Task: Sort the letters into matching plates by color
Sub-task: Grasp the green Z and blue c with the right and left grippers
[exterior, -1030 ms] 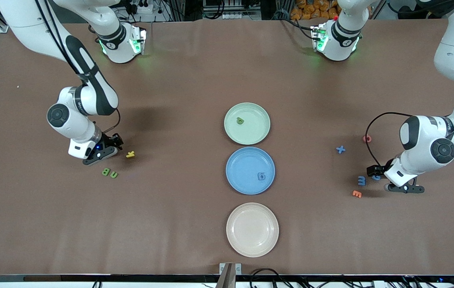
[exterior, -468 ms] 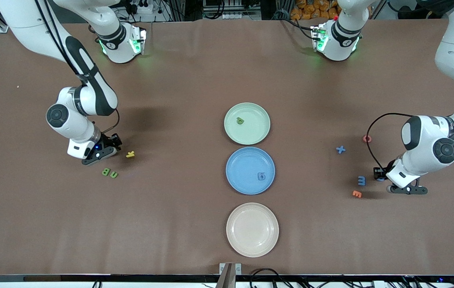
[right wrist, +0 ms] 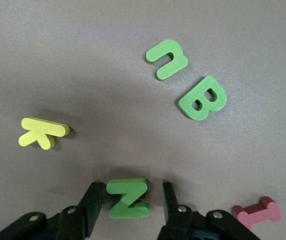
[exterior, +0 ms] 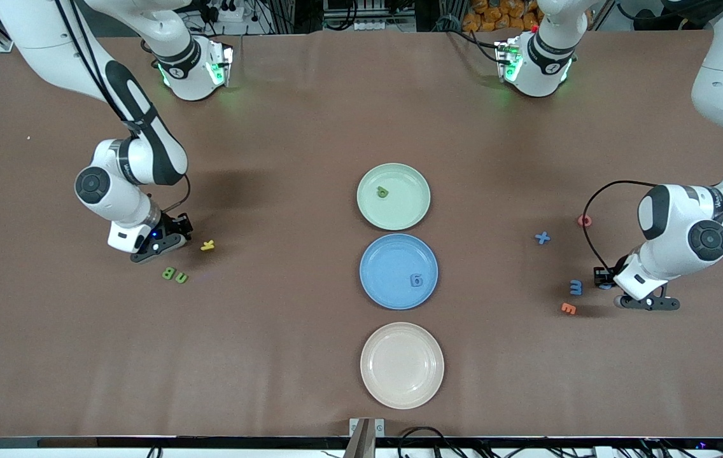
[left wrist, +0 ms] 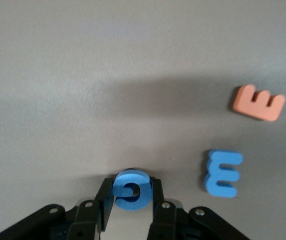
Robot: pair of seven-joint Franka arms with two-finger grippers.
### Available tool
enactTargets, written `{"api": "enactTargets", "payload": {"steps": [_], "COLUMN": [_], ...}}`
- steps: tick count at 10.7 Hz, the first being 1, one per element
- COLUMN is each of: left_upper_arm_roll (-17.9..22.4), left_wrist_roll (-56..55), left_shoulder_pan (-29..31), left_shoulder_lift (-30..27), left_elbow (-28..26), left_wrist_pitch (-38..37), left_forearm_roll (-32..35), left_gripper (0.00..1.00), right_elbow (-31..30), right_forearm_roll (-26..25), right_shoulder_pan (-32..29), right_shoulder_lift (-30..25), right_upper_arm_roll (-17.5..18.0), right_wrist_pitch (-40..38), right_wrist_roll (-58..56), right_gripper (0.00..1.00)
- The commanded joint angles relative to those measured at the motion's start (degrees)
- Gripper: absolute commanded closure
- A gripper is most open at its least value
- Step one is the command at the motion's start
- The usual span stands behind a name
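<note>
Left gripper (left wrist: 131, 205) was clamped on the blue c (left wrist: 131, 189) at table level, near the table's left-arm end; blue plate (exterior: 377, 289) lay mid-table, between the arms. Right gripper (right wrist: 129, 202) was apart w/ the green Z (right wrist: 128, 198) between its fingers, not yet pinched, near the right-arm end. We saw both letters whole only in wrist views; the front view hid the Z and most of the c.

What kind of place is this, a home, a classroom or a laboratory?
Most likely a robotics laboratory. Two white arms are bolted along one edge of a table under a brown cover, cables trail off its edge, and metal framing stands past it.
</note>
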Motion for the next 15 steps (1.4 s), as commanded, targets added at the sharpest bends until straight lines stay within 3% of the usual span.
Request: {"api": "enactTargets", "payload": {"steps": [1, 5, 10, 15], "left_upper_arm_roll": [-0.33, -0.5, -0.41, -1.99], "left_wrist_roll": [-3.95, -9.74, -21.69, -28.65], "left_shoulder_pan": [-3.73, -7.26, -15.95, -20.45], "left_shoulder_lift": [-0.81, -0.81, -0.81, -1.33], "left_elbow": [6.18, 9.72, 12.89, 13.15], "left_wrist_pitch": [-10.57, -15.35, -21.59, -23.08], "left_forearm_roll": [1.27, 0.3, -1.37, -8.93], "left_gripper": [1.0, 1.0, 1.0, 1.0], "right_elbow": [-0.59, 0.81, 5.11, 8.8], "right_forearm_roll": [1.13, 1.13, 1.31, 1.31], "right_shoulder_pan": [1.04, 1.13, 2.0, 5.16], "right_shoulder_lift": [-0.04, -3.46, -8.03, -9.53], "right_upper_arm_roll": [-0.52, -1.05, -1.4, -2.54], "right_wrist_pitch": [0.75, -5.47, -16.89, -23.14], "right_wrist_roll": [-0.8, -0.45, 0.17, 7.62], "right_gripper": [1.0, 1.0, 1.0, 1.0]}}
